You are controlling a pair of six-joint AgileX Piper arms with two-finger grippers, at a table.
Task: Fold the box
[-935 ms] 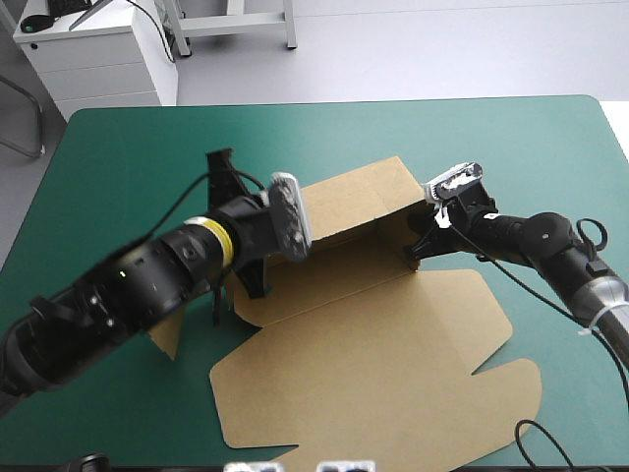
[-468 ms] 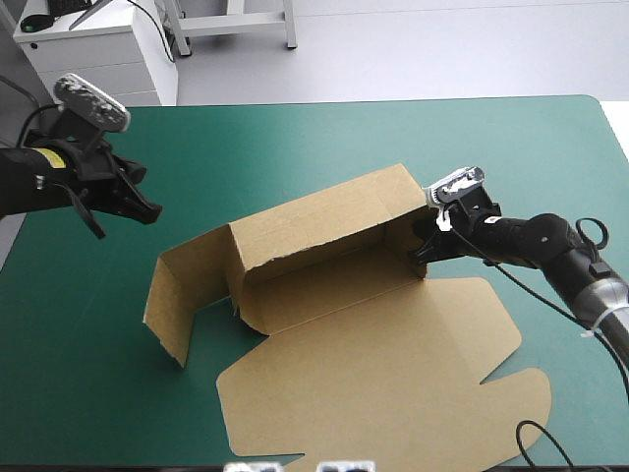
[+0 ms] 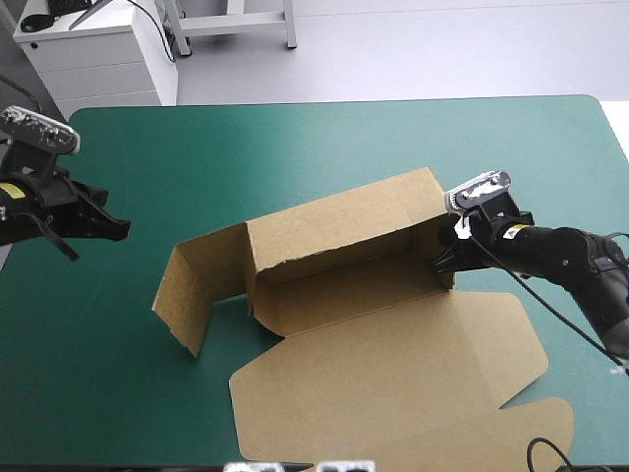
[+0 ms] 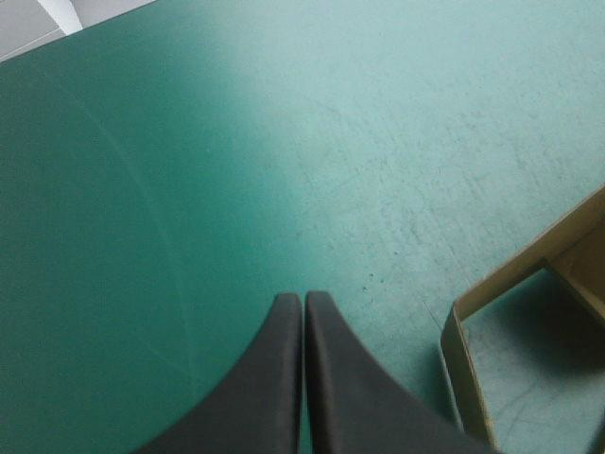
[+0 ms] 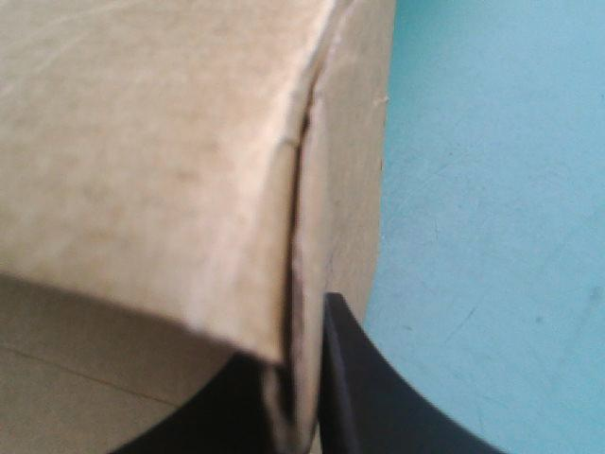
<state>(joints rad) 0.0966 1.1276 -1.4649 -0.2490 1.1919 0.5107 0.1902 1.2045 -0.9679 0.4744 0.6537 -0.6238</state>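
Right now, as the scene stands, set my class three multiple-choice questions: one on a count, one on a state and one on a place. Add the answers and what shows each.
1. How many grippers hold the brown cardboard box?
A. None
B. One
C. Two

2. How does the box's big lid panel lie?
A. Upright
B. Folded over the tray
C. Flat on the table

3. Where is the left gripper, with its black fin-shaped fingers?
A. Inside the box
B. Over bare teal-green cover, apart from the box
C. On the lid panel

Answers:
1 B: only the right gripper pinches the box, at its right end wall.
2 C: the panel spreads flat toward the table's near edge.
3 B: its shut fingers are above bare cover near the table's left edge.
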